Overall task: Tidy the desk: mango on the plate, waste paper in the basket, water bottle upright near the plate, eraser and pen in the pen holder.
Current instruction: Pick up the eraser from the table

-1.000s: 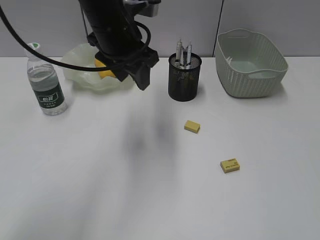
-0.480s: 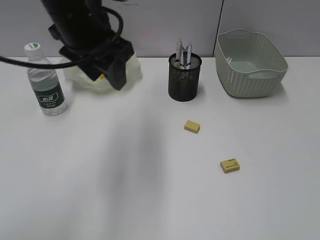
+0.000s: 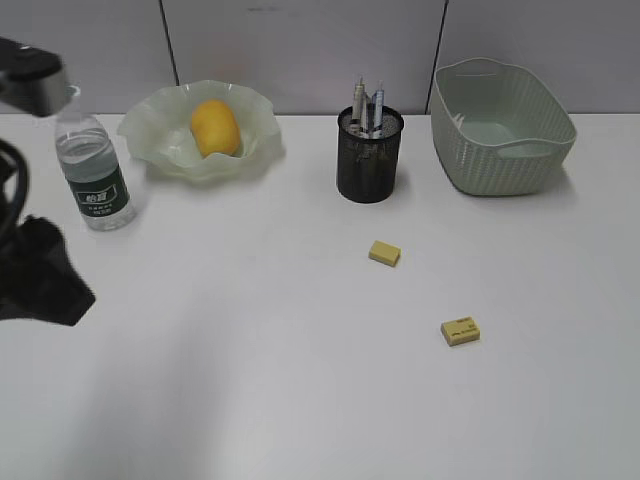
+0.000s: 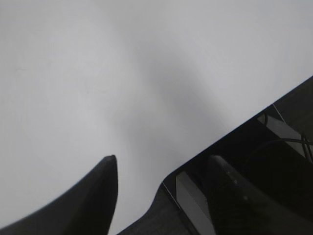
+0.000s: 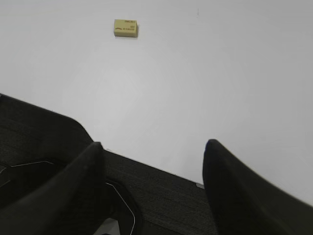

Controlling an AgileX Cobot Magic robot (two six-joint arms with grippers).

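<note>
basket pale green, far right corner | plate holds yellow mango, far left | two yellow erasers mid-table | left gripper wide apart, empty | right gripper wide apart, empty

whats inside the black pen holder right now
The pen holder has a few pens standing in it, tips sticking above the rim. The dark mesh hides their lower parts and anything at the bottom.

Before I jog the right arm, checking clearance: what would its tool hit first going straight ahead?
Probably only bare table. The right tool is open, and the eraser lies left of its line. Depth is unclear.
</note>
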